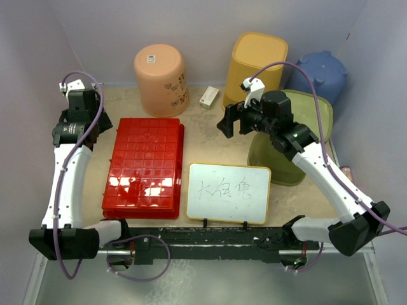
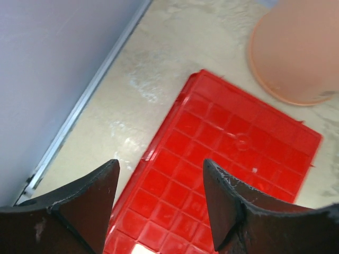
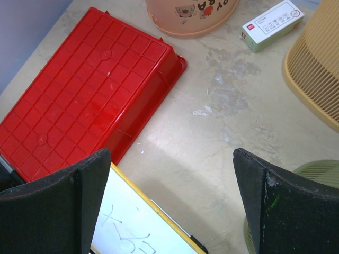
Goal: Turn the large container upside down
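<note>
Crate [image 1: 145, 166], red, lies centre-left of the overhead frame with its gridded base up and its rim on the surface [image 1: 203, 141], long axis running top to bottom. The left arm [image 1: 68, 171] is nearer, its jaws spread and empty just off the crate's upper-left corner. The right arm [image 1: 321, 166] hovers to its right, jaws wide, holding nothing.

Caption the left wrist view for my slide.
Open left gripper facing the red gridded plastic container, a peach plastic bucket beyond it.

whiteboard [image 1: 229, 194]: handwritten chinese characters, roughly "大白兔" | peach bucket [image 3: 193, 13]: cut-off letters, maybe "ra" | small box [image 3: 273, 24]: unreadable
</note>
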`<action>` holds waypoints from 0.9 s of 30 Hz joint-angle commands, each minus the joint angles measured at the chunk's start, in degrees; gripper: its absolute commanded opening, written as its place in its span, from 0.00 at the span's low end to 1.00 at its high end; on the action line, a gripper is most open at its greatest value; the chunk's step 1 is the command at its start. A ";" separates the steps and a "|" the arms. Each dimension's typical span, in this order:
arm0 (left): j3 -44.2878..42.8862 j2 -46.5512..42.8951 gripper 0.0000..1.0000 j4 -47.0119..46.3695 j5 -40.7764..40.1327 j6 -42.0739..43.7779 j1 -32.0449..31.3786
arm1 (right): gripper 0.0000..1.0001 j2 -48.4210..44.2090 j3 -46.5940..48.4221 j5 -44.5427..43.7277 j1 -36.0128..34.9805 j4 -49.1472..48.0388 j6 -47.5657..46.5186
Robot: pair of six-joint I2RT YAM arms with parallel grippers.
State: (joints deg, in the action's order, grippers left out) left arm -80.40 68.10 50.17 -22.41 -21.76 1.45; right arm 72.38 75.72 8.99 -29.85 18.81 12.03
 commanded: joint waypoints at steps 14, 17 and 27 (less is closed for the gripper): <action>5.42 2.77 0.65 -12.08 -22.28 -12.98 -24.84 | 1.00 1.76 2.99 -10.38 0.01 1.98 2.07; 5.44 2.64 0.67 -12.62 -22.51 -12.34 -24.80 | 1.00 0.69 1.77 -12.09 0.05 0.63 2.26; 11.17 -2.77 0.78 -20.47 -24.99 -13.79 -24.88 | 1.00 -3.84 -2.22 -13.53 0.05 -4.39 4.05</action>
State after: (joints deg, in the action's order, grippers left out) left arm -71.16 69.45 36.21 -44.40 -33.85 -23.38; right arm 71.75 74.91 -2.46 -29.85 19.38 14.87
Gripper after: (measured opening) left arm 0.774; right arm 0.995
